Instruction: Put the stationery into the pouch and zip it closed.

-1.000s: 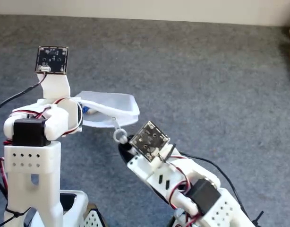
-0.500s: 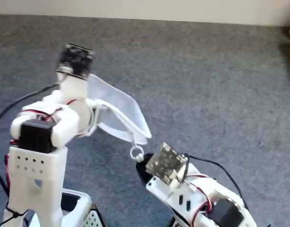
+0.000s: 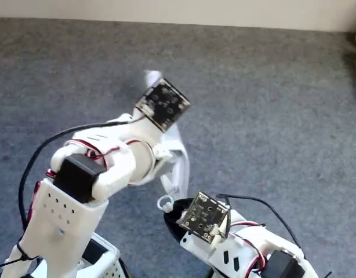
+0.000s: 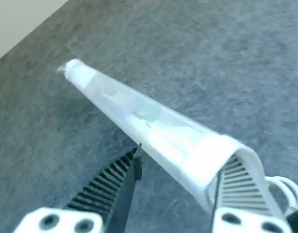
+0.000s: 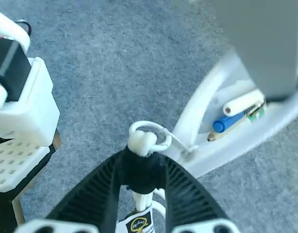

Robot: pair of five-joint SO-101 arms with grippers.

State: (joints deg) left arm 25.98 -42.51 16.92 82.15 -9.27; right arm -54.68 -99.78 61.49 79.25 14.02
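With my left gripper (image 4: 183,158) opening at one end of the pouch (image 4: 139,111), held slanting above the grey carpet, and my right gripper (image 5: 141,162) pinched tight on the zip pull (image 5: 143,141), I'd draw straight along the zip, keeping it taut.

left gripper (image 4: 188,155) tilted up, opening — right gripper (image 5: 145,162) low beside it (pinched tight)

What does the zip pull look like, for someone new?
Find the white pouch held over the grey carpet and follow its edge to the right gripper. At its black tips sits the zip pull ring, the only small white loop there.
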